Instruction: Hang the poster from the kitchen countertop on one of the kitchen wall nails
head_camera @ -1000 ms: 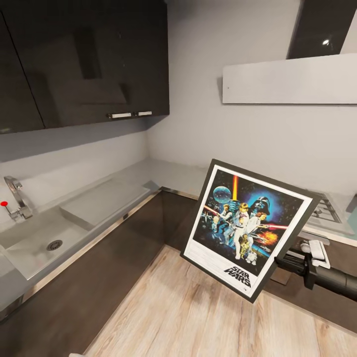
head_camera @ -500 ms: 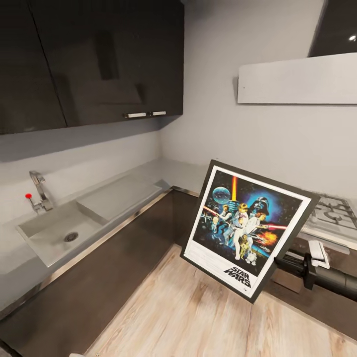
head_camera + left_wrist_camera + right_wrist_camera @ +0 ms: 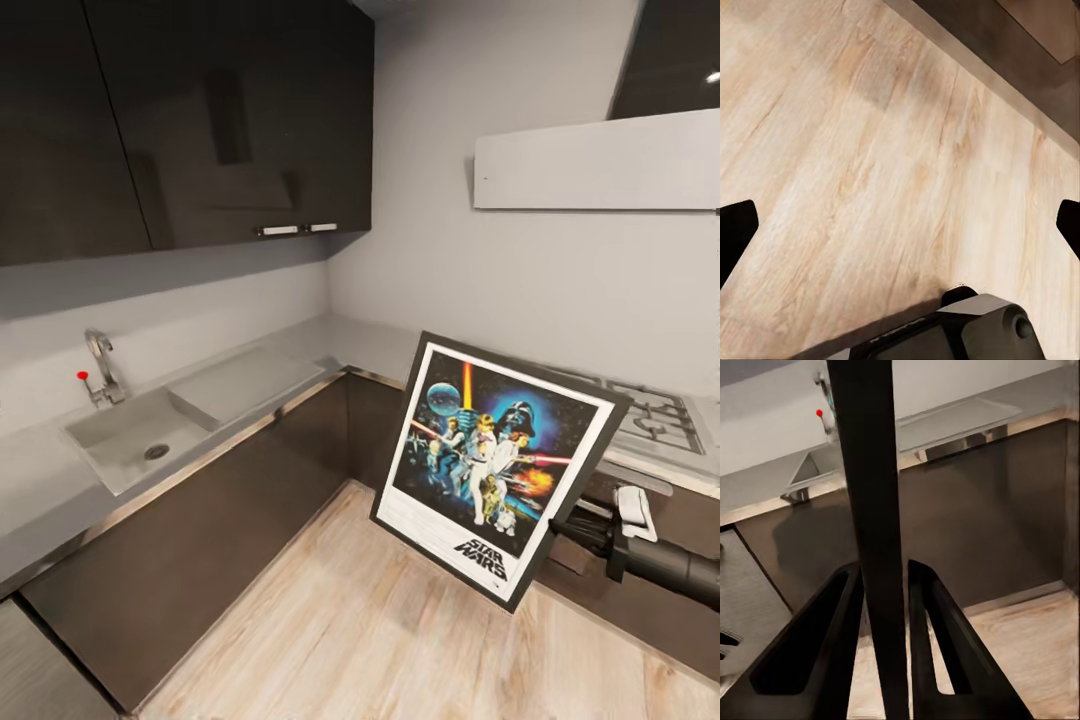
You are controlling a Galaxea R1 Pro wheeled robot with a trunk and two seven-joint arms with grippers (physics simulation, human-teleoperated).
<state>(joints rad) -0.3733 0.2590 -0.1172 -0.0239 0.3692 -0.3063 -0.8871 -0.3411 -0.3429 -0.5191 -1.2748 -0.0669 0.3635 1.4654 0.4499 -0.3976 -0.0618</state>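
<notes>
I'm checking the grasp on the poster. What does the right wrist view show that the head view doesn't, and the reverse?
Right wrist view alone: the right gripper's two fingers pressed against either side of the poster's thin black edge, seen end-on.

Head view alone: the poster's printed face, tilted, held above the wood floor by the right arm at its lower right side; also the gas hob, white hood and dark wall cabinets.

Both: the poster, the grey countertop with its sink and red-knobbed tap, and the dark cabinet fronts.
</notes>
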